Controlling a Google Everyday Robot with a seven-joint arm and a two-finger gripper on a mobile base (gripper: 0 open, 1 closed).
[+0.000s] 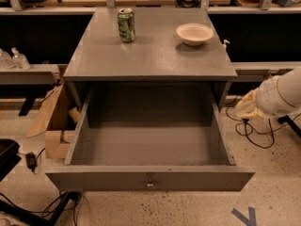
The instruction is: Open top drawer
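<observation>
The top drawer (149, 179) of the grey cabinet stands pulled far out toward the camera. Its deep grey box interior (148, 142) is open to view and holds nothing. A small brass knob (150, 182) sits at the centre of its front panel. My arm (282, 95), white with a tan cover, comes in from the right edge. My gripper (244, 108) is at its tan end, to the right of the drawer's right wall and apart from it, holding nothing that shows.
A green can (126, 25) and a cream bowl (194, 33) stand on the cabinet top (150, 55). A cardboard box (54, 121) lies at the left of the cabinet. Cables (256, 133) trail on the floor at right, and black equipment (7, 157) sits at lower left.
</observation>
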